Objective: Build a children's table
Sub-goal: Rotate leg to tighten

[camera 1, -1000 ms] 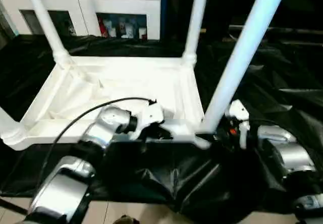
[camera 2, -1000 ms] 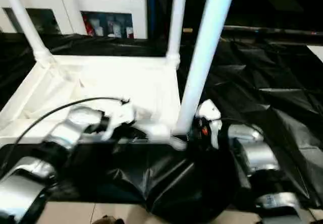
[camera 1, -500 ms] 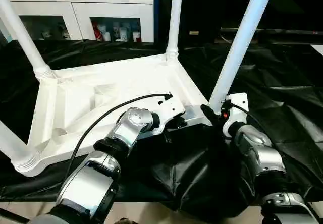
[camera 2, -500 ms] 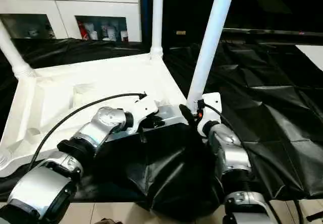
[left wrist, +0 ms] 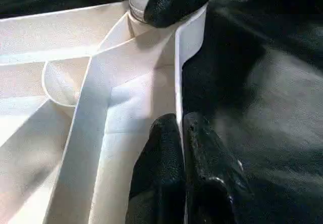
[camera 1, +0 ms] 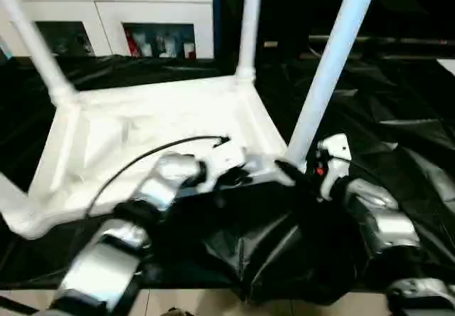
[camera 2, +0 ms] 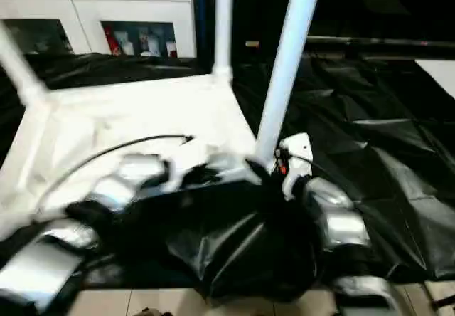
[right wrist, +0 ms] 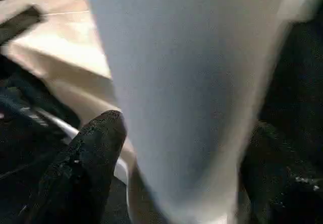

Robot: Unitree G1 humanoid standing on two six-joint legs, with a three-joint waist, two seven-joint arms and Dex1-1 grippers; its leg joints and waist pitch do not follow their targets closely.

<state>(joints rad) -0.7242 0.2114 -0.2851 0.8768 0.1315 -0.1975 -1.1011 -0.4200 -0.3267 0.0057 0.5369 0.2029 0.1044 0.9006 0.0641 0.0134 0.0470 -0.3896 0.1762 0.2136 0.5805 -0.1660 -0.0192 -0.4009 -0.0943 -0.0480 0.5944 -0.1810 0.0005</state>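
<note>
The table (camera 1: 156, 131) is lying upside down on the black tabletop (camera 1: 398, 117), legs up; judging by this, the near right leg (camera 1: 323, 81) is being seated. The left hand (left wrist: 182, 158) is pinching the table's rim just beside that leg, fingers closed. The right hand (right wrist: 186, 168) is straddling the leg's base, but I cannot tell whether it is gripping; next comes pressing the leg home.

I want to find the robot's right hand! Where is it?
In the left eye view the right gripper is low on the right, at the bottom of the near-right leg, by that corner of the upside-down tabletop.
</note>
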